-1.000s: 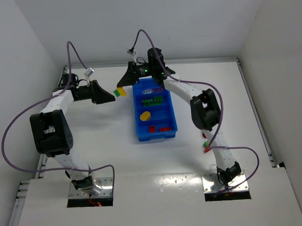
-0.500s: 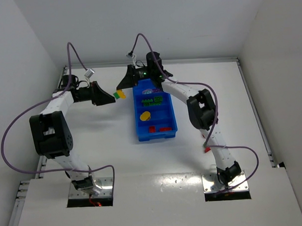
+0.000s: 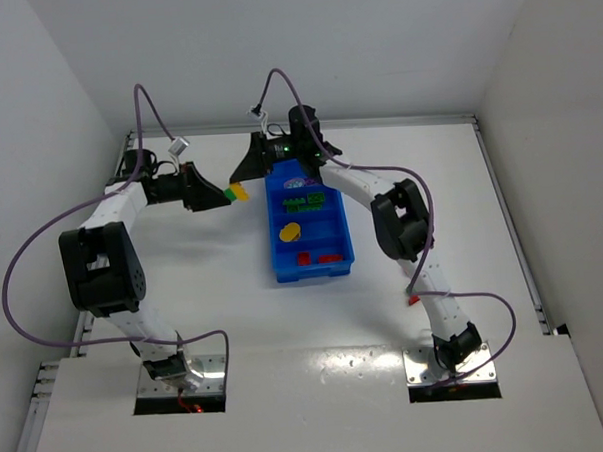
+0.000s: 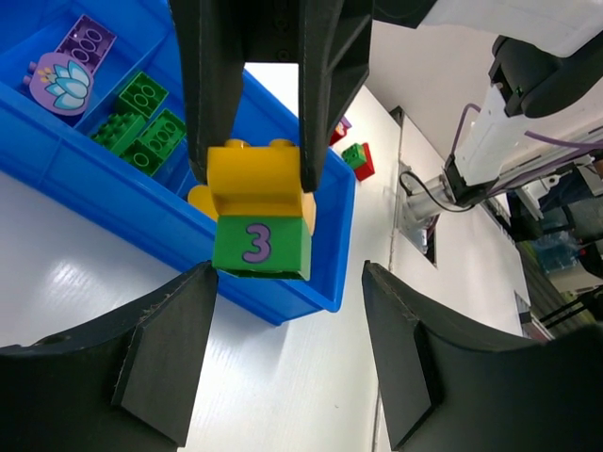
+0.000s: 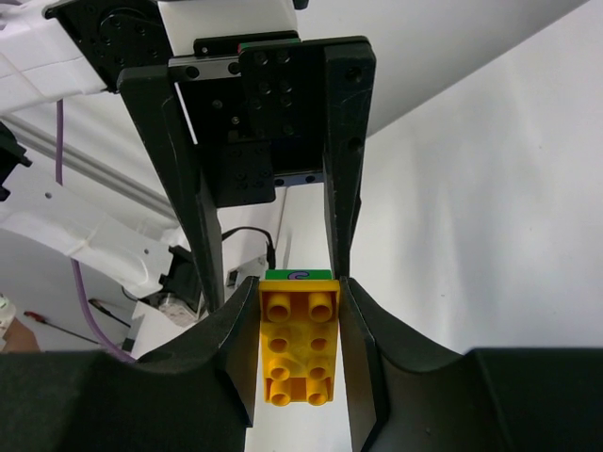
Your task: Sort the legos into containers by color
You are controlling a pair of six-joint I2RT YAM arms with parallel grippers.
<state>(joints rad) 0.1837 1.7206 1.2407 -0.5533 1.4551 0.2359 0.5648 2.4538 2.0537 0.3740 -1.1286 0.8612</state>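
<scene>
My right gripper (image 3: 242, 178) is shut on a yellow lego (image 5: 300, 347) with a green block marked "3" (image 4: 261, 247) stuck to its far end. It holds the pair (image 3: 237, 192) in the air just left of the blue tray (image 3: 348, 246). My left gripper (image 3: 223, 195) is open. Its fingertips (image 4: 202, 279) flank the space just short of the green block without touching it. In the left wrist view the right gripper's fingers (image 4: 215, 113) come down from above onto the yellow piece. The tray holds purple (image 3: 297, 178), green (image 3: 305, 201), yellow (image 3: 290, 229) and red (image 3: 318, 256) pieces in separate compartments.
A red and green piece (image 4: 357, 159) lies on the white table beyond the tray, by the right arm's lower link (image 3: 413, 299). White walls close in the table at the back and sides. The tray's near wall (image 4: 113, 188) sits just beyond the held pieces.
My right gripper has carried the yellow and green pieces a little left and down, closer to my left gripper's open fingers. The left arm has barely moved.
</scene>
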